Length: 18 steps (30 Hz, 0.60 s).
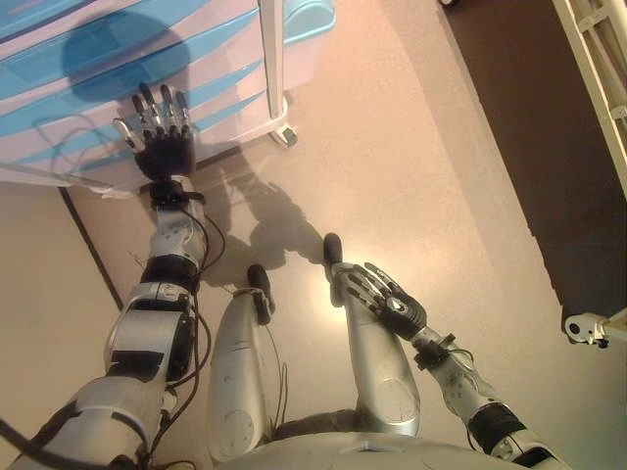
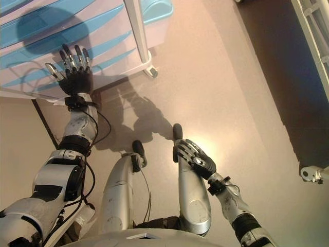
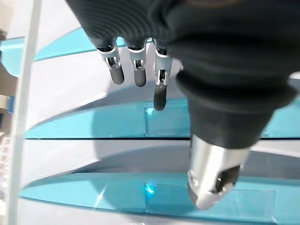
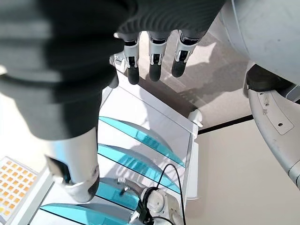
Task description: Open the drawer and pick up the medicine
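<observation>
- In the left eye view, the left hand [image 1: 163, 147] is seen in the upper left of the frame, stretched out with its fingers straight and spread, in front of the drawer unit [image 1: 118, 69]; nothing is held.
- The left wrist view alone shows the drawer fronts [image 3: 154, 124] from close by: white curved bands alternate with translucent blue ones, all shut. The dark fingertips [image 3: 160, 98] are seen just before a blue band; whether they touch it cannot be told.
- The medicine is seen in no view, so its place cannot be told.
- The right hand [image 1: 387, 299] is shown in the lower centre of the left eye view, low beside the robot and well apart from the drawers, its fingers relaxed and empty.
- Only the right wrist view takes in the unit from the side, with a tray of small orange squares [image 4: 16, 183] in the lower left corner of that frame.
- A white upright post [image 1: 272, 59] of the unit's frame is seen at the top centre of the left eye view, ending in a small caster [image 1: 285, 134] on the beige floor [image 1: 411, 147].
- A dark mat [image 1: 529, 137] is laid at the upper right, bordered by a white frame [image 1: 598, 69] at the right edge.
</observation>
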Motion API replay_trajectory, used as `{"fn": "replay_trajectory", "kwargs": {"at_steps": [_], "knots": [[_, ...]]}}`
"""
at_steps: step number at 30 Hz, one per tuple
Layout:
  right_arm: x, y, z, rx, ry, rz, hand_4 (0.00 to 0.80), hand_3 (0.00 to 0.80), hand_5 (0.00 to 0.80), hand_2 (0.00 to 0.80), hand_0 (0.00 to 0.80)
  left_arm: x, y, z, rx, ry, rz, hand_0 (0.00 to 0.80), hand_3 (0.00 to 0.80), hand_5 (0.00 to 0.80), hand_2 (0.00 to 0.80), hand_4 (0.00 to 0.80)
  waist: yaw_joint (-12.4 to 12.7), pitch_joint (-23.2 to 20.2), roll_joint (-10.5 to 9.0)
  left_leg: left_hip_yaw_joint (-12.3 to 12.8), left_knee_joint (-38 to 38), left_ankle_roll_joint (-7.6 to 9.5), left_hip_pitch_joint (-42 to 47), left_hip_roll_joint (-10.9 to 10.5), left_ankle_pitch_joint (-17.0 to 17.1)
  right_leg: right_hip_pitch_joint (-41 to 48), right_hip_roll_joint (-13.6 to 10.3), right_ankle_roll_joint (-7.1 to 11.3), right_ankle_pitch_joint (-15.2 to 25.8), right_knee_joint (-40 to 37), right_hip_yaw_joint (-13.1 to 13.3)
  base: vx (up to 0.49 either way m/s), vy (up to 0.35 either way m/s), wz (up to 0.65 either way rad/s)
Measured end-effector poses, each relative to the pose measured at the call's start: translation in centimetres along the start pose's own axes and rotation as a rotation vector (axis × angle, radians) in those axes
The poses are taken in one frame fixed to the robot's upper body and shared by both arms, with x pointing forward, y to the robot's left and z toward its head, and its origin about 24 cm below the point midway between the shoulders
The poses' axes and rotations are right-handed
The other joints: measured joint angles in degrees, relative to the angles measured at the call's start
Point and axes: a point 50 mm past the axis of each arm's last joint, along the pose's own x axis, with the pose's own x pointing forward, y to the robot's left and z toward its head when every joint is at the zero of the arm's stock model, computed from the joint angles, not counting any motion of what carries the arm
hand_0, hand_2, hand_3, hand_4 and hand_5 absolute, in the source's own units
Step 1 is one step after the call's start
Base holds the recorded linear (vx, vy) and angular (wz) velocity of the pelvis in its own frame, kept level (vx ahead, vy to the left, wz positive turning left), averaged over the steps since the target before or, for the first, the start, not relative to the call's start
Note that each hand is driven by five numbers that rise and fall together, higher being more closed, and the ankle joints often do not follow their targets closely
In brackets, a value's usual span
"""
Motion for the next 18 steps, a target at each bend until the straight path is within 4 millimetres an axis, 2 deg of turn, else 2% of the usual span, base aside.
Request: {"fn": "replay_trajectory", "kwargs": {"at_steps": [9,18], "knots": [[-0.1,-0.1,0.0,-0.003,-0.002,-0.003,0.000,0.000,0.000,0.000,0.000,-0.2,0.1,0.5,0.007,-0.022,-0.003,0.000,0.000,0.000,0.000,0.000,0.35,0.01,0.03,-0.19,-0.13,0.05,0.03,-0.17,0.06,0.14,-0.31,0.00,0.00,0.06,-0.39,0.000,0.000,0.00],[-0.3,-0.4,0.0,-0.005,0.005,-0.019,0.000,0.000,0.000,0.000,0.000,-2.6,2.1,1.5,0.008,-0.004,0.034,0.000,0.000,0.000,0.000,0.000,1.67,0.00,0.06,-0.31,-0.34,0.00,0.09,-0.14,0.28,0.25,-0.40,-0.09,0.04,0.04,-0.73,-0.007,-0.016,0.01]]}}
